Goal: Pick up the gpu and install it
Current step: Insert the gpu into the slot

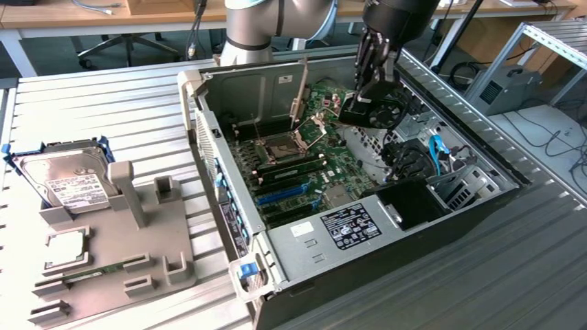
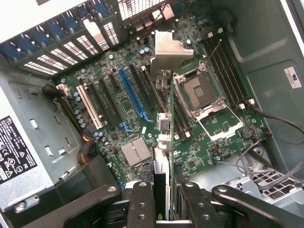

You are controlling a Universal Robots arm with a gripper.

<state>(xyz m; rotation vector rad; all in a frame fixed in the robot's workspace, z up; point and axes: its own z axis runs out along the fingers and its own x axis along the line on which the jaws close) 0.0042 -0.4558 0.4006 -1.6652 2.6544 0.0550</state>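
Observation:
My gripper (image 1: 374, 89) hangs over the open computer case (image 1: 216, 172), shut on the gpu (image 1: 372, 110). The card's black cooler and round fan face the exterior camera. In the wrist view the gpu (image 2: 167, 137) runs edge-on away from my gripper (image 2: 164, 206), its silver end bracket (image 2: 168, 50) at the far end. The two black fingers (image 2: 142, 204) clamp the card's near end. The card floats above the motherboard (image 2: 199, 137), between the blue expansion slot (image 2: 132, 95) and the open CPU socket (image 2: 199, 90), touching neither.
A silver hard drive (image 1: 69, 180) and a narrow memory stick (image 1: 92, 270) rest on a grey fixture tray (image 1: 137, 234) at the exterior view's left. Inside the case are the labelled power supply (image 1: 350, 227), drive cage (image 1: 458, 189) and loose cables (image 2: 266, 161).

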